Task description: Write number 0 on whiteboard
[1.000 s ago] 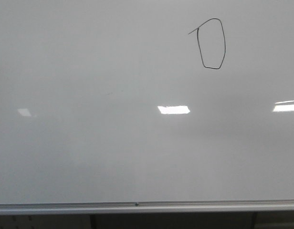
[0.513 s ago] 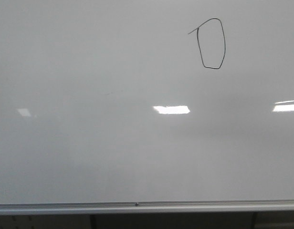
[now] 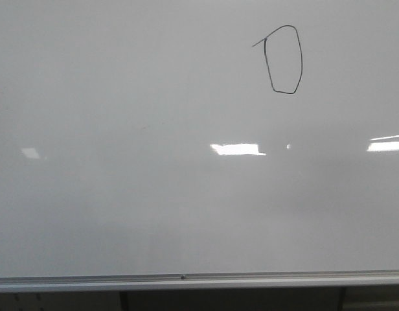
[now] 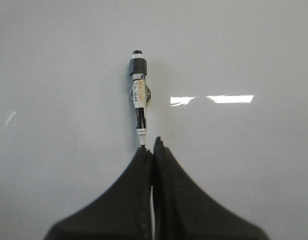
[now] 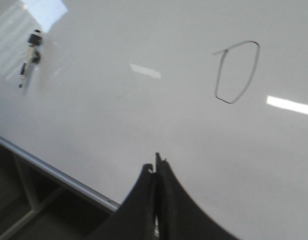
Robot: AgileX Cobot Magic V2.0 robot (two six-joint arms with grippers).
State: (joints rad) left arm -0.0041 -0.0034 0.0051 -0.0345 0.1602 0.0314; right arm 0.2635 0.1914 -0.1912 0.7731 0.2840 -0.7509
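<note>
The number 0 (image 3: 284, 59), a thin black angular oval with a short tail stroke at its top left, is on the upper right of the whiteboard (image 3: 122, 97). It also shows in the right wrist view (image 5: 237, 72). A white marker with a black cap (image 4: 139, 97) rests on the board on its own, just beyond my left gripper (image 4: 150, 147), which is shut and empty. The marker also shows far off in the right wrist view (image 5: 29, 57). My right gripper (image 5: 154, 165) is shut and empty, off the board near its lower edge. Neither gripper shows in the front view.
A silver metal rail (image 3: 186, 280) runs along the board's bottom edge, with a dark support frame (image 5: 29, 200) below it. Bright rectangular light glares (image 3: 237, 149) lie across the middle of the board.
In the front view the 0 sits a few pixels further left, the glares have shifted slightly, and a small bright glint has appeared right of the middle glare.
</note>
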